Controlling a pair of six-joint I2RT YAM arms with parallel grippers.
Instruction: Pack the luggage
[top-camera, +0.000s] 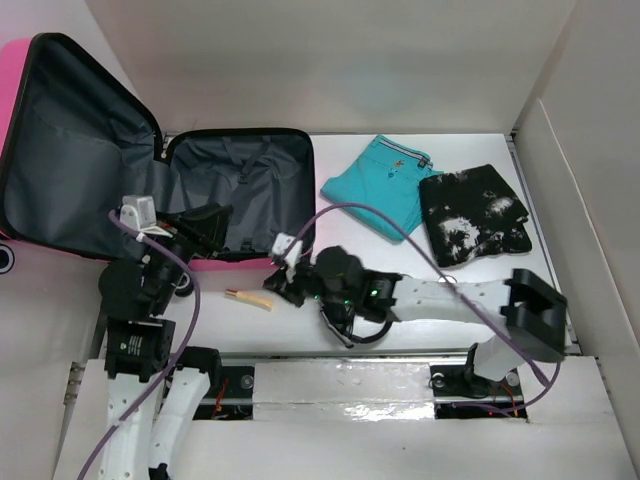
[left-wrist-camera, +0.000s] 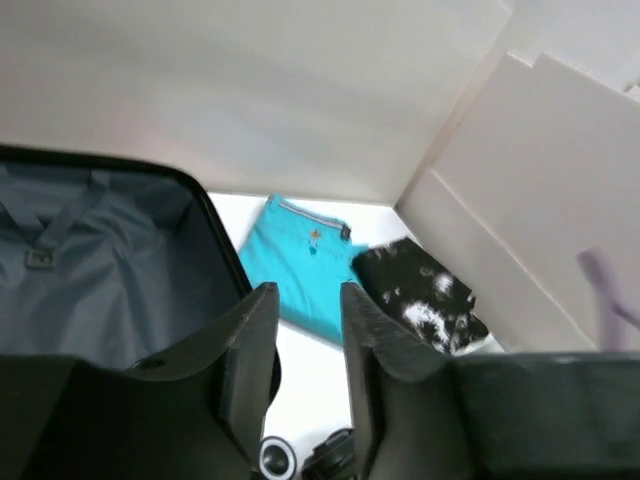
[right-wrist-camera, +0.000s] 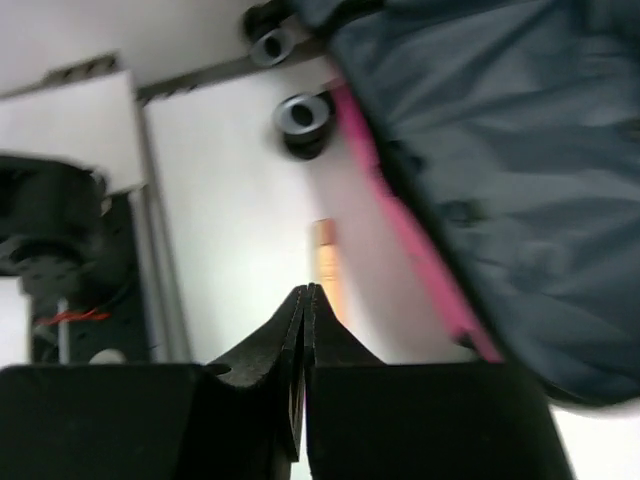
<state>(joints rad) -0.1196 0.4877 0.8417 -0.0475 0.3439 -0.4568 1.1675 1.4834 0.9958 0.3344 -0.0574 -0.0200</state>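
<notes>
Luggage (top-camera: 70, 160) lies open; wrist views show left end effector (left-wrist-camera: 307, 297) parted, empty, right end effector (right-wrist-camera: 305, 294) closed, empty.

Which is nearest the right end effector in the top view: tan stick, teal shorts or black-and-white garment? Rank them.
From the right end effector:
1. Tan stick, just to its left on the table.
2. Teal shorts, far side, right of centre.
3. Black-and-white garment, farthest right.

Bright, flat light, soft shadows.
Your wrist views blur: the luggage (right-wrist-camera: 480, 150) lining smears, but the right gripper (right-wrist-camera: 305, 292) is sharp.
</notes>
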